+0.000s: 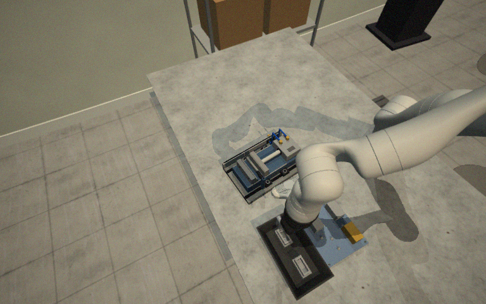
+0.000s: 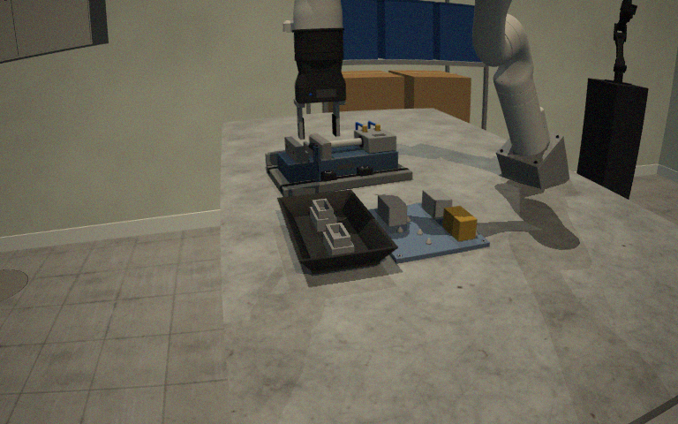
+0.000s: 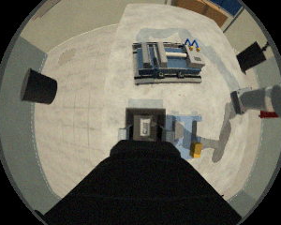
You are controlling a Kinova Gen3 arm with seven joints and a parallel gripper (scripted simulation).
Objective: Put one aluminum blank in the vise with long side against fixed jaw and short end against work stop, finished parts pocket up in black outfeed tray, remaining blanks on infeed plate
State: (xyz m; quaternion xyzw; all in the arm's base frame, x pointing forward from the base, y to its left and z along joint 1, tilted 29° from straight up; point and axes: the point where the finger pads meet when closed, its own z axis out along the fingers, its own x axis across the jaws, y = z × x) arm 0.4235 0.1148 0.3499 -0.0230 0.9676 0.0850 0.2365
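My gripper (image 2: 319,136) (image 3: 145,130) is open and empty, raised above the black outfeed tray (image 1: 290,251) (image 2: 366,228). Two finished parts lie in the tray, pockets up: the near part (image 1: 301,265) (image 2: 338,238) and the far part (image 1: 284,237) (image 2: 321,216). Two gray blanks (image 2: 392,209) (image 2: 436,203) and a yellow brass blank (image 1: 352,232) (image 2: 460,223) (image 3: 196,150) rest on the blue infeed plate (image 1: 334,256) (image 2: 410,250). The vise has a fixed jaw (image 1: 245,170) (image 2: 295,149) and a moving jaw (image 1: 259,163) (image 2: 320,146); no blank shows between them, though the narrow gap is partly hidden.
The vise's hose block (image 1: 286,146) (image 2: 378,140) stands at its right end. Short pins (image 1: 338,247) (image 2: 419,231) rise from the infeed plate. The tray and plate lie side by side in front of the vise. The pale thing (image 1: 280,192) seen beside the vise is part of my arm.
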